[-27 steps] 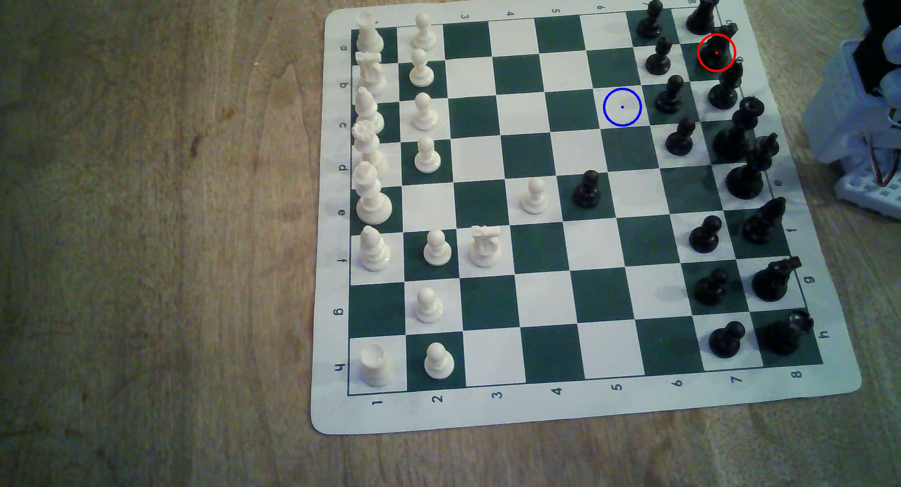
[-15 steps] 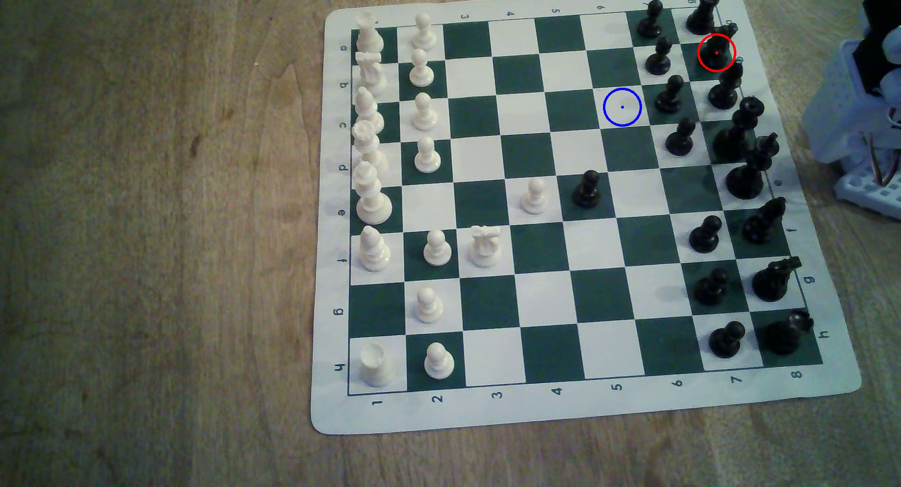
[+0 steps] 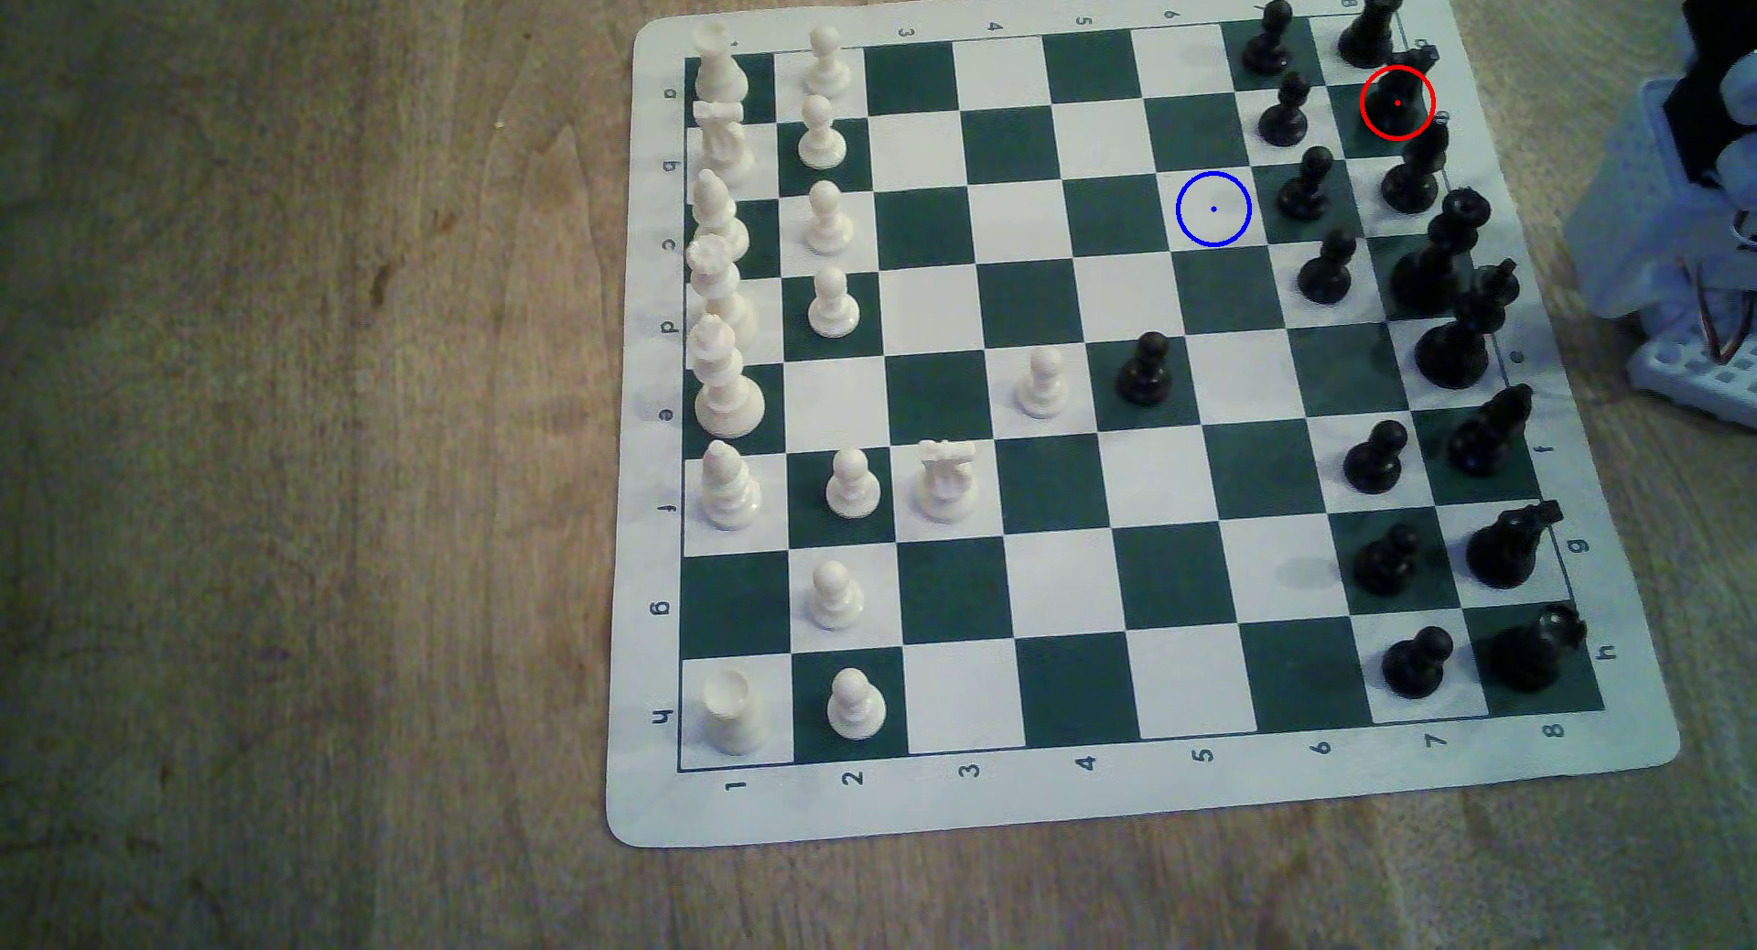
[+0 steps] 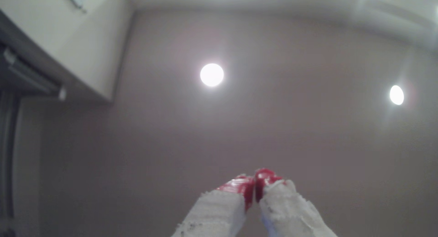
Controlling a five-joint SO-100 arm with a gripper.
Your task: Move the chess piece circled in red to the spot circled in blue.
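Observation:
The black knight (image 3: 1405, 90) stands inside the red ring at the board's far right corner, just in front of the black rook (image 3: 1369, 23). The blue ring marks a white square (image 3: 1213, 209) two ranks toward the exterior view's left, bare of pieces. My gripper (image 4: 254, 180) points up at a ceiling in the wrist view; its red-tipped white fingers (image 4: 238, 188) press together with nothing between them. The arm's white base (image 3: 1673, 228) sits off the board at the exterior view's right edge.
Black pawns (image 3: 1305, 185) stand between the knight's square and the blue ring. Black back-rank pieces line the board's right side, white pieces (image 3: 723, 380) the left. A black pawn (image 3: 1146, 370) and a white pawn (image 3: 1043, 380) stand mid-board. The chess mat (image 3: 1046, 807) lies on a wooden table.

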